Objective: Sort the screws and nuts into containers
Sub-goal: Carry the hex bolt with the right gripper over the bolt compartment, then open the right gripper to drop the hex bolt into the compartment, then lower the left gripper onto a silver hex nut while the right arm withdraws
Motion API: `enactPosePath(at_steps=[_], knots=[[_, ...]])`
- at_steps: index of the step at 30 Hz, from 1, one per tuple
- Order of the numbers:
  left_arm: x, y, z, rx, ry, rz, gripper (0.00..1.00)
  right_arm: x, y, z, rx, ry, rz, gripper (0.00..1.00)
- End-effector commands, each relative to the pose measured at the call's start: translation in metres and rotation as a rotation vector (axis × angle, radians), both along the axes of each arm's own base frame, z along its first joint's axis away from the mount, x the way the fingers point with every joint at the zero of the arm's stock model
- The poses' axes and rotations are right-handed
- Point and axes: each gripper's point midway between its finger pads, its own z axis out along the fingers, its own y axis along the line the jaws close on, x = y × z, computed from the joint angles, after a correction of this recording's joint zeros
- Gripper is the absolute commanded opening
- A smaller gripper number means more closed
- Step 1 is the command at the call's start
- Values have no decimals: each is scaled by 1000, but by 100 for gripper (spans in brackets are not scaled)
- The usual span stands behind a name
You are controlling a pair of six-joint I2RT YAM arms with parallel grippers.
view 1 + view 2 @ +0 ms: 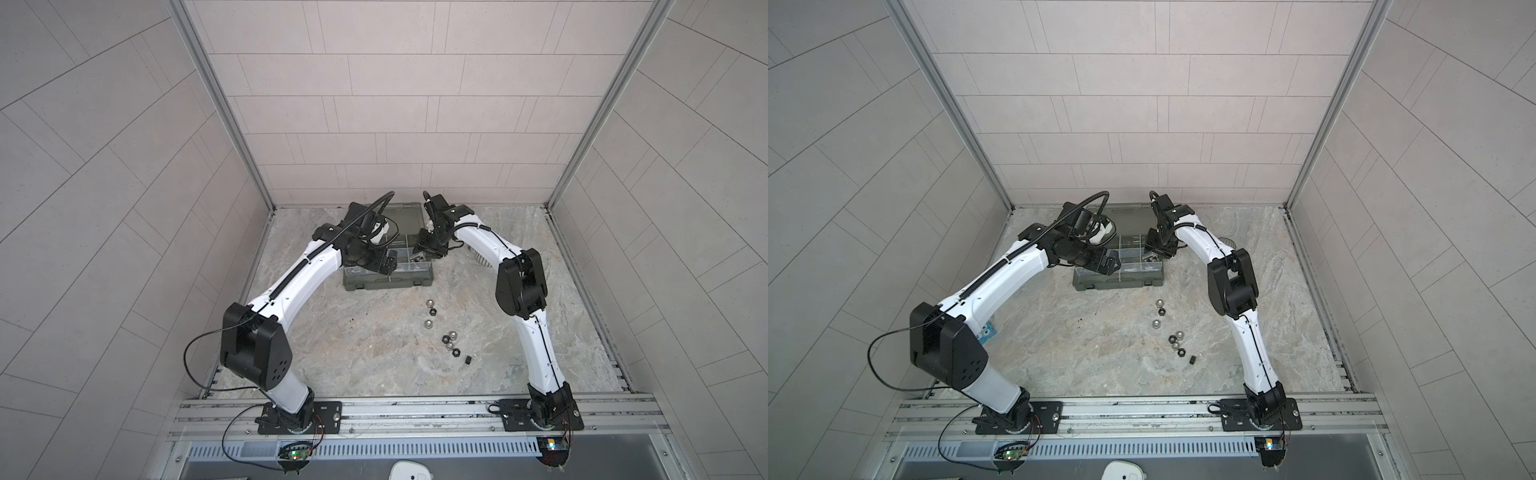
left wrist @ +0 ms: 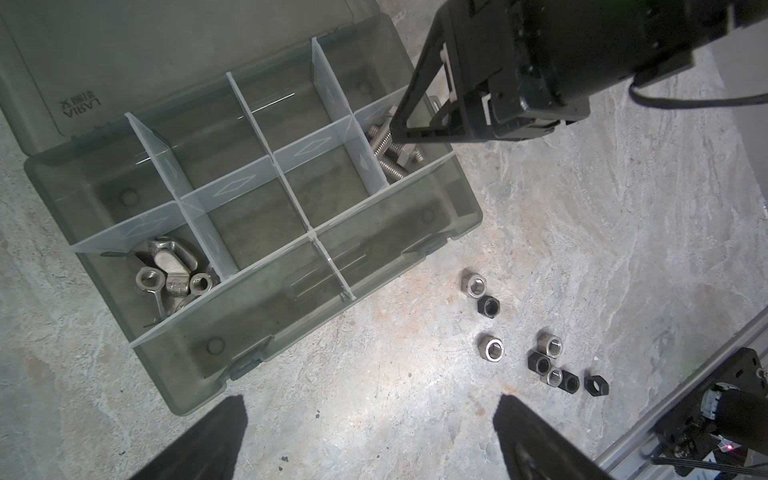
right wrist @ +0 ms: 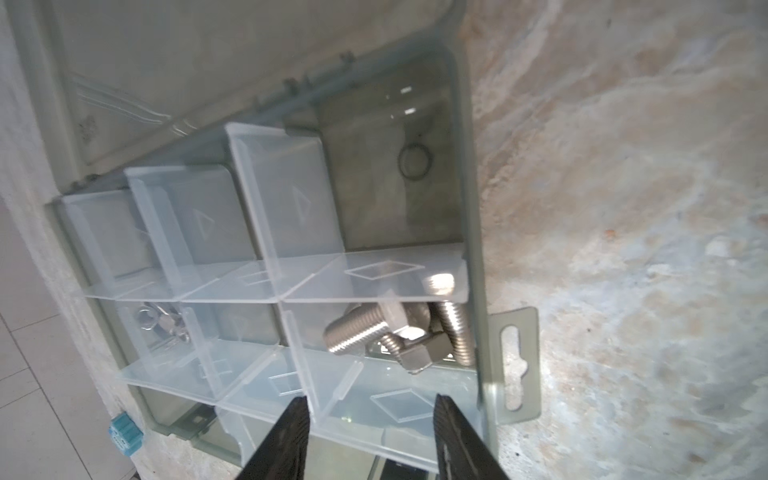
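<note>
The containers are compartments of a grey-green organizer case (image 1: pixel 386 282) (image 1: pixel 1119 280) lying open at the back of the table. Silver screws (image 2: pixel 388 160) (image 3: pixel 353 332) lie heaped in its end compartment. My right gripper (image 3: pixel 372 401) (image 1: pixel 419 253) hangs just above them, open, with nothing between its fingers. Silver wing nuts lie in another compartment. Several loose silver and black nuts (image 1: pixel 428 323) (image 1: pixel 1156 323) (image 2: pixel 491 348) lie on the table in front of the case. My left gripper (image 2: pixel 370 415) (image 1: pixel 384 266) is wide open and empty over the case's front left part.
A striped mug (image 1: pixel 480 259) (image 1: pixel 1227 241) stands behind my right forearm, mostly hidden. A small blue object (image 1: pixel 988 332) (image 3: pixel 124 432) lies at the left under my left arm. The case lid (image 2: pixel 187 45) lies flat behind the compartments. Walls close in three sides.
</note>
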Motion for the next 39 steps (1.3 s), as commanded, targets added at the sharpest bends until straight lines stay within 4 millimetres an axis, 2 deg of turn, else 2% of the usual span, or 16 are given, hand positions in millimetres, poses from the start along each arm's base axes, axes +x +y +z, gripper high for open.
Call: enactPosePath(at_steps=[1,4,6,11,13,14,16,21,26,30,33,39], knots=[[3,-2,13,-30,-24,5,100,-5,-10,54,-17,-93,75,56],[6,-7,16,-52,-27,9,100,-21,-27,77,-93,-127,131,62],[6,-14,15,-69,-18,6,100,-37,-41,82,-146,-130,160,66],[-1,-45,3,-76,15,-46,100,-81,-85,81,-272,-117,171,74],[-9,-62,-7,-72,38,-78,100,-100,-107,77,-303,-100,148,76],[-12,-70,-11,-70,48,-93,100,-108,-117,75,-316,-90,134,97],[-21,-84,-25,-52,76,-128,100,-128,-143,73,-364,-84,96,99],[-38,-107,-66,10,167,-170,100,-169,-182,75,-472,-93,53,99],[-48,-124,-101,63,239,-176,99,-201,-196,70,-473,-97,39,99],[-49,-137,-124,118,250,-176,97,-214,-205,69,-467,-111,1,99],[-44,-139,-136,141,253,-145,92,-220,-213,73,-470,-127,-17,99],[-31,-138,-147,184,243,-93,81,-233,-224,74,-469,-143,-52,99]])
